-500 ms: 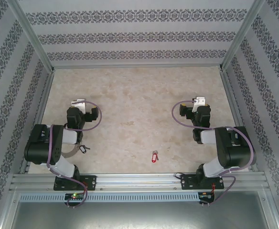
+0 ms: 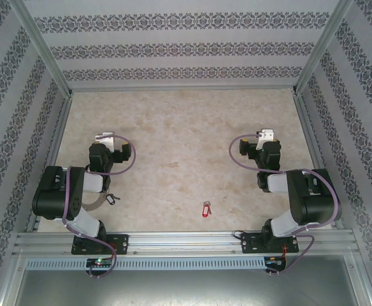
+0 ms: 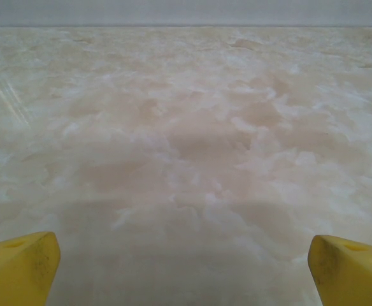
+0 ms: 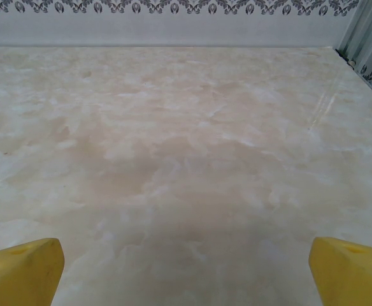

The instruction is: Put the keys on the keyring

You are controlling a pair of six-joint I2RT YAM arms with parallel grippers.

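We see nothing moved since the earlier frame; both pairs of jaws stand wide above the table (image 2: 173, 127). The keys (image 2: 205, 210) lie near its front edge, the keyring (image 2: 99, 202) partly under the left arm (image 2: 62, 191).

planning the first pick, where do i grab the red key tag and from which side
Probably the plastic body of the red key tag, pinched across its narrow width, coming straight down from above. It lies flat on the table, so no side approach gets under it; the dark loop at its far end looks too small to grip.
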